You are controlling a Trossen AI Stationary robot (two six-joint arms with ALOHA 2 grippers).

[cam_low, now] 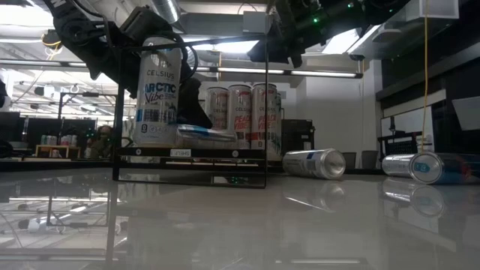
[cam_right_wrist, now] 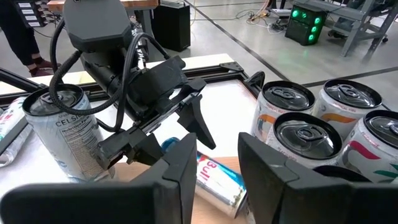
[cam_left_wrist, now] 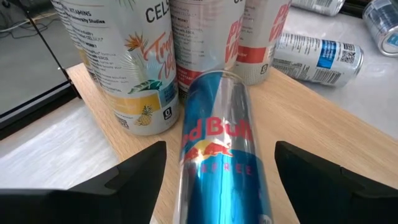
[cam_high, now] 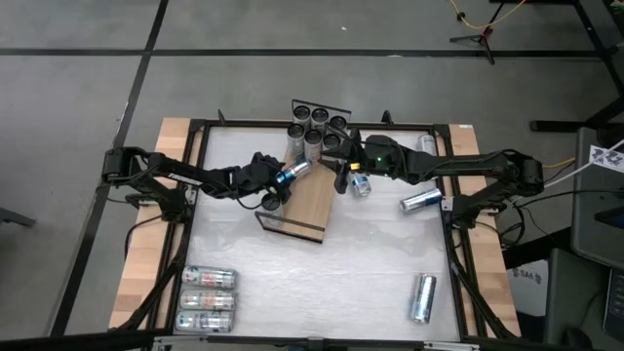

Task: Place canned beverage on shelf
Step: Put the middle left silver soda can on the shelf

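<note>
Over on the left of the white tabletop [cam_high: 322,278], three cans [cam_high: 208,298] are laid side by side near the front corner. The left claw [cam_high: 278,185] is parked at the shelf's left edge, its fingers [cam_left_wrist: 134,171] spread wide either side of a blue Red Bull can [cam_left_wrist: 219,158] lying on its side on the wood, so nothing is actually gripped. The shelf [cam_high: 310,204], a light-wood board, is sat slightly askew mid-tabletop, with a bunch of upright cans [cam_high: 314,129] crowded at its far end. The right claw [cam_high: 343,175] is hung just past the shelf's right edge, fingers only narrowly apart, nothing seen between them. Loose cans [cam_high: 422,201] are scattered on the right. Behind it all, a dim workshop with strip lights can be made out.
</note>
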